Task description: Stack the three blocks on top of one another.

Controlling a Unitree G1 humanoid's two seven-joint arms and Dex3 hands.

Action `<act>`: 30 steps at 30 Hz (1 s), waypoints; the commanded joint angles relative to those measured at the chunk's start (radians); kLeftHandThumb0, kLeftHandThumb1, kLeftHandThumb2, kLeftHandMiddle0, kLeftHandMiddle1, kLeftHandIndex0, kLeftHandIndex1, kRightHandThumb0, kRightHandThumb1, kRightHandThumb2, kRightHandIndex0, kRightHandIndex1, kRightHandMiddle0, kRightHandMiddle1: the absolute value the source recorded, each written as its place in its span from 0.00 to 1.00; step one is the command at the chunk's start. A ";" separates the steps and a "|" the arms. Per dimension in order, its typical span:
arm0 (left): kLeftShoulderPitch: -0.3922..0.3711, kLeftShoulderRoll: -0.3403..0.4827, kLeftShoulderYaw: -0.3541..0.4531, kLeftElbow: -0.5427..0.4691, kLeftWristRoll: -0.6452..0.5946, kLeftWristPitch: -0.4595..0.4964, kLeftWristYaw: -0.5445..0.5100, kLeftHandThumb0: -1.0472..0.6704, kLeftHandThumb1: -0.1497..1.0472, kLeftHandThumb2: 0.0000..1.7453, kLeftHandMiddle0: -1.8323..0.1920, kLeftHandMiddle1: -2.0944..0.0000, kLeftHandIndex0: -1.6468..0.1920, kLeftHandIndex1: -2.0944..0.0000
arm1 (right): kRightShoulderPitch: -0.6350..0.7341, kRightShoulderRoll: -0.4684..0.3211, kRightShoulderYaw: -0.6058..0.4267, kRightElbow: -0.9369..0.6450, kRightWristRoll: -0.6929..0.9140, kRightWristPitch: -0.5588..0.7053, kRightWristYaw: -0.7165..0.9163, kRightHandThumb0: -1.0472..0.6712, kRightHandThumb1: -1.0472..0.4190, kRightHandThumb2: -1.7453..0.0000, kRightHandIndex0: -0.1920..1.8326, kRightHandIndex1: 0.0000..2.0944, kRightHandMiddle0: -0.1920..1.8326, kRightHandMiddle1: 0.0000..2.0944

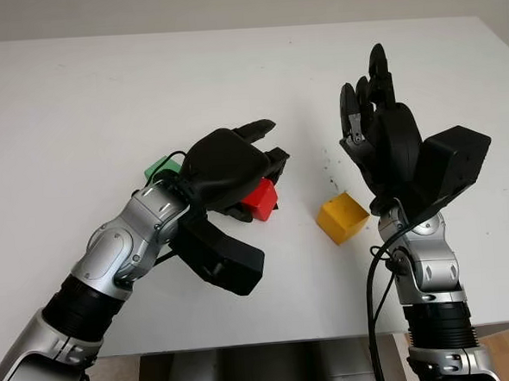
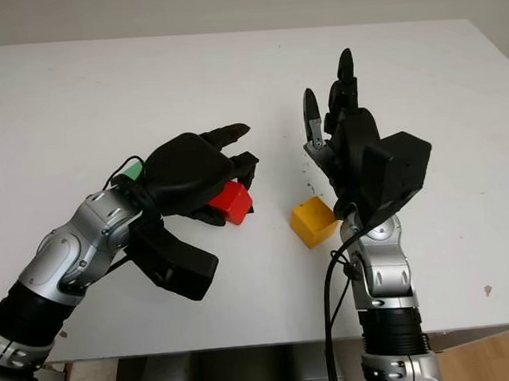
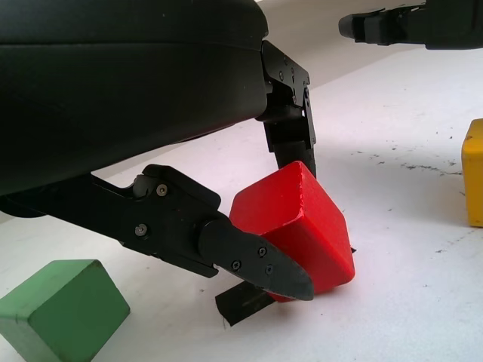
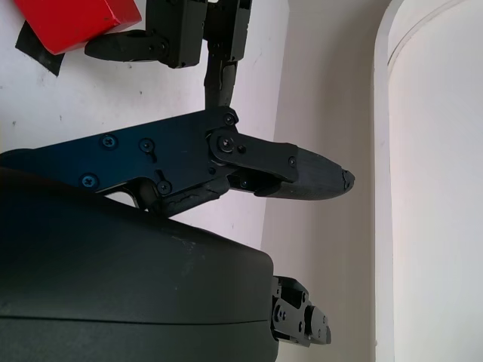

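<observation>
Clamping the red block (image 1: 261, 199) between black fingers (image 3: 256, 260) of the left hand (image 1: 227, 170) at frame centre, block tilting just above the white table (image 1: 76, 106). Hovering upright right of centre, the right hand (image 1: 380, 127), holding nothing. Sitting between the hands, the yellow block (image 1: 342, 217). Peeking out behind the left hand, the green block (image 1: 160, 169). All three showing smooth, matte, cube-like faces.

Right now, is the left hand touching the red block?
Touching. The left wrist view shows the left hand gripping the red block, fingers pressed against its faces.
</observation>
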 commanded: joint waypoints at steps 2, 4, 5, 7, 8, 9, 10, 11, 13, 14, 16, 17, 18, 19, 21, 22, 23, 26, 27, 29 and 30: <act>0.007 -0.008 -0.009 -0.001 0.004 0.000 0.028 0.33 0.98 0.03 0.88 0.98 0.80 0.30 | 0.008 0.009 -0.003 -0.014 0.000 -0.012 -0.011 0.27 0.00 0.67 0.00 0.00 0.00 0.00; 0.007 -0.005 -0.012 0.005 0.008 0.000 0.032 0.32 0.99 0.03 0.91 0.98 0.88 0.37 | 0.009 0.010 -0.002 -0.015 -0.005 -0.013 -0.017 0.27 0.00 0.67 0.00 0.00 0.00 0.00; 0.006 -0.004 -0.013 0.008 0.008 0.001 0.031 0.31 0.99 0.03 0.92 0.98 0.90 0.41 | 0.010 0.010 -0.002 -0.017 -0.005 -0.011 -0.018 0.27 0.00 0.67 0.00 0.00 0.00 0.00; 0.003 0.001 -0.018 0.011 0.017 0.002 0.026 0.29 1.00 0.03 0.95 0.98 0.92 0.54 | 0.012 0.009 -0.002 -0.022 -0.003 -0.007 -0.017 0.26 0.00 0.67 0.00 0.00 0.00 0.00; 0.002 0.002 -0.020 0.011 0.022 0.003 0.026 0.29 1.00 0.04 0.96 0.98 0.92 0.59 | 0.012 0.009 -0.003 -0.023 -0.002 -0.004 -0.018 0.26 0.00 0.67 0.00 0.00 0.00 0.00; 0.002 0.003 -0.021 0.013 0.028 0.004 0.027 0.28 1.00 0.04 0.96 0.98 0.92 0.63 | 0.013 0.009 -0.002 -0.024 -0.002 -0.003 -0.017 0.26 0.00 0.67 0.00 0.00 0.00 0.00; 0.002 0.002 -0.022 0.014 0.038 0.009 0.030 0.28 1.00 0.04 0.97 0.98 0.93 0.68 | 0.013 0.008 -0.002 -0.024 0.000 -0.004 -0.013 0.26 0.00 0.67 0.00 0.00 0.00 0.00; 0.002 0.000 -0.023 0.016 0.045 0.013 0.034 0.27 1.00 0.04 0.97 0.98 0.92 0.73 | 0.012 0.008 -0.003 -0.022 0.002 -0.005 -0.012 0.27 0.00 0.67 0.00 0.00 0.00 0.00; 0.004 -0.003 -0.024 0.023 0.060 0.023 0.048 0.26 1.00 0.04 0.97 0.98 0.92 0.83 | 0.012 0.009 -0.003 -0.016 0.002 -0.014 -0.010 0.26 0.00 0.67 0.00 0.00 0.00 0.00; 0.005 -0.005 -0.025 0.026 0.065 0.028 0.053 0.25 1.00 0.04 0.98 0.98 0.92 0.85 | 0.012 0.009 -0.003 -0.015 0.001 -0.016 -0.011 0.26 0.00 0.67 0.00 0.00 0.00 0.00; 0.004 -0.006 -0.030 0.027 0.082 0.042 0.054 0.24 1.00 0.04 0.98 0.98 0.93 0.89 | 0.011 0.010 -0.003 -0.013 0.000 -0.016 -0.013 0.26 0.00 0.67 0.00 0.00 0.00 0.00; 0.003 -0.006 -0.032 0.028 0.089 0.047 0.057 0.24 1.00 0.04 0.98 0.98 0.93 0.90 | 0.011 0.010 -0.004 -0.013 0.000 -0.016 -0.013 0.26 0.00 0.67 0.00 0.00 0.00 0.00; 0.004 -0.008 -0.032 0.029 0.091 0.053 0.056 0.23 1.00 0.04 0.98 0.98 0.94 0.90 | 0.011 0.009 -0.004 -0.013 0.000 -0.014 -0.013 0.26 0.00 0.67 0.00 0.00 0.00 0.00; 0.005 -0.012 -0.030 0.030 0.089 0.060 0.053 0.23 1.00 0.04 0.99 0.98 0.94 0.91 | 0.012 0.008 -0.003 -0.013 -0.002 -0.015 -0.012 0.26 0.00 0.67 0.00 0.00 0.00 0.00; 0.004 -0.016 -0.029 0.033 0.089 0.073 0.041 0.23 1.00 0.04 1.00 0.99 0.96 0.93 | 0.012 0.007 -0.004 -0.012 0.000 -0.016 -0.011 0.27 0.00 0.67 0.00 0.00 0.00 0.00; 0.002 -0.015 -0.031 0.035 0.092 0.077 0.038 0.23 1.00 0.04 1.00 1.00 0.97 0.94 | 0.011 0.007 -0.004 -0.012 0.000 -0.015 -0.011 0.27 0.00 0.67 0.00 0.00 0.00 0.00; 0.001 -0.013 -0.034 0.036 0.096 0.078 0.038 0.23 1.00 0.04 1.00 1.00 0.97 0.94 | 0.011 0.007 -0.003 -0.012 -0.001 -0.014 -0.011 0.27 0.00 0.67 0.00 0.00 0.00 0.00; -0.001 -0.011 -0.036 0.037 0.102 0.081 0.040 0.22 1.00 0.04 1.00 1.00 0.98 0.95 | 0.011 0.010 -0.004 -0.015 0.002 -0.011 -0.011 0.27 0.00 0.67 0.00 0.00 0.00 0.00; 0.000 -0.011 -0.034 0.031 0.098 0.085 0.026 0.22 1.00 0.04 1.00 1.00 0.98 0.95 | 0.010 0.011 -0.004 -0.014 0.001 -0.012 -0.014 0.27 0.00 0.67 0.00 0.00 0.00 0.00; 0.002 -0.011 -0.026 0.018 0.088 0.092 0.004 0.21 1.00 0.05 1.00 1.00 0.99 0.96 | 0.010 0.012 -0.003 -0.014 -0.001 -0.013 -0.017 0.27 0.00 0.67 0.00 0.00 0.00 0.00; 0.006 -0.013 -0.016 0.009 0.070 0.096 -0.005 0.21 1.00 0.05 1.00 1.00 0.99 0.96 | 0.011 0.011 -0.003 -0.015 -0.002 -0.014 -0.016 0.27 0.00 0.67 0.00 0.00 0.00 0.00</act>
